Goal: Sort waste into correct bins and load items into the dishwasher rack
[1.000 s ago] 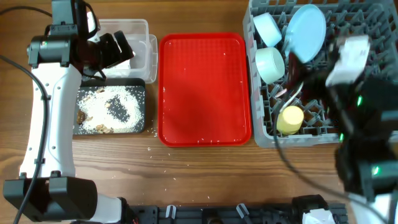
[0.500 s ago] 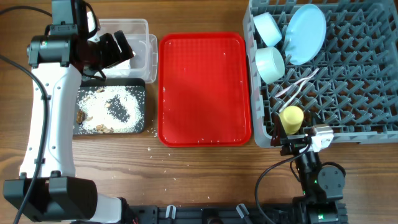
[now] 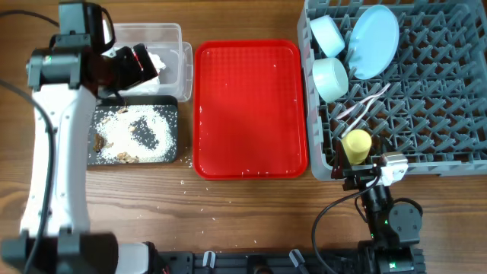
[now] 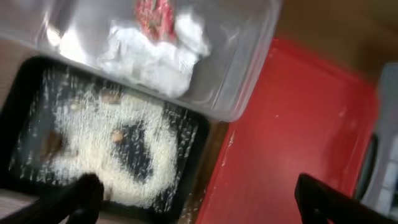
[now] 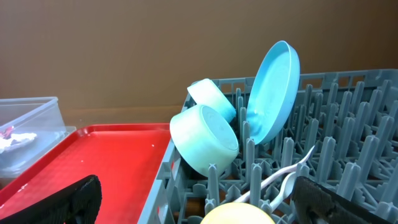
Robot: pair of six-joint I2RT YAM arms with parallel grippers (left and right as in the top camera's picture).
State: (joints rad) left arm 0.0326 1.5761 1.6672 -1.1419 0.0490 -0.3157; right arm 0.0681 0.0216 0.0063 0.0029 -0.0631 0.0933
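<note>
Grey plastic grid rack (image 3: 426, 114), far right corner, holds a round blue plate (image 3: 377, 38), two bowls (image 3: 331, 78), a yellow cup (image 3: 356, 144) and white cutlery (image 3: 365, 103). Flat red tray (image 3: 249, 106) sits mid-desk (image 3: 251, 205). Clear tub (image 3: 171, 38), far left, holds crumpled napkins (image 4: 149, 56) and a red wrapper (image 4: 154, 11); the black tray (image 3: 171, 129) beside it holds probably rice (image 3: 137, 133). Empty, the left tool (image 4: 198, 186) and right tool (image 5: 196, 186) gape.

tub (image 3: 183, 61) behind grain tray (image 3: 173, 120), serving tray (image 3: 251, 106) middle, rack (image 3: 441, 114) right

Robot test bench: wooden table (image 3: 251, 213), mounted arm (image 3: 47, 152), loose cabling (image 3: 323, 217), plain brown backdrop (image 5: 124, 43).
</note>
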